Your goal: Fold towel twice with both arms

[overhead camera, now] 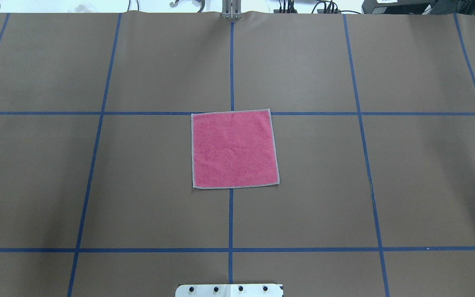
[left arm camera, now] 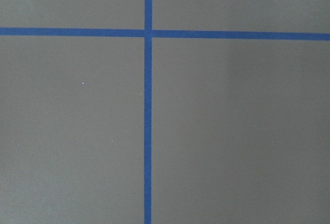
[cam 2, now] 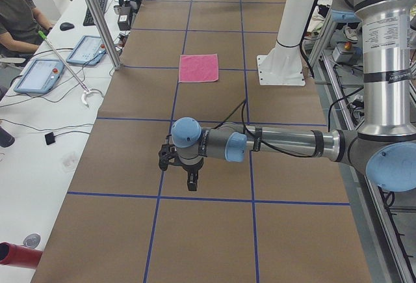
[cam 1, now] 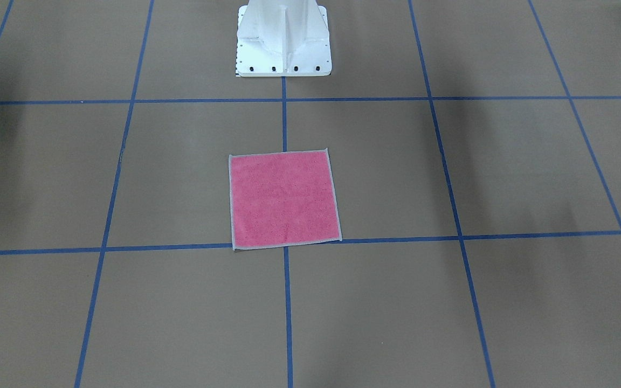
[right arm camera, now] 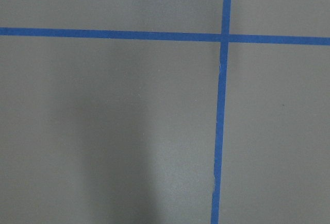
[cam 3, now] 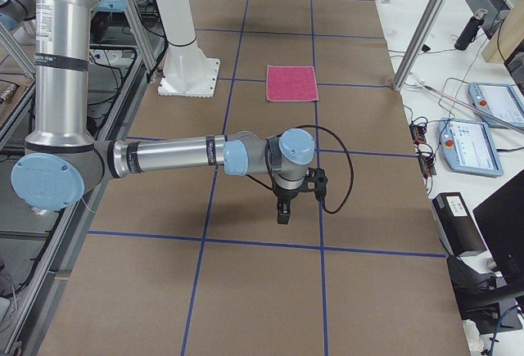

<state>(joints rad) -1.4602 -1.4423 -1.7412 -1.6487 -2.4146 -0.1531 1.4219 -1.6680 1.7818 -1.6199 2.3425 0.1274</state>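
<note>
overhead exterior: square pink terry towel (overhead camera: 234,149) lies flat; cannot tell how open left claw (cam 2: 192,182) or right claw (cam 3: 282,213) is.

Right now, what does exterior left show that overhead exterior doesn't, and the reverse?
Only exterior left: the left arm, its end effector hanging over the table well away from the towel, and a person at a side desk. Only overhead exterior: the towel's pale grey border, clear all round. Both: the towel flat, pink face up, and the white pedestal.

Table (overhead camera: 159,62) covered with brown paper (overhead camera: 427,185), gridded in blue tape (overhead camera: 231,66), below the left gripper (cam 2: 191,184) fingers (cam 2: 192,180). White desk (cam 2: 32,166) carrying tablets (cam 2: 40,75), keyboard (cam 2: 97,10), beyond the fingers.
</note>
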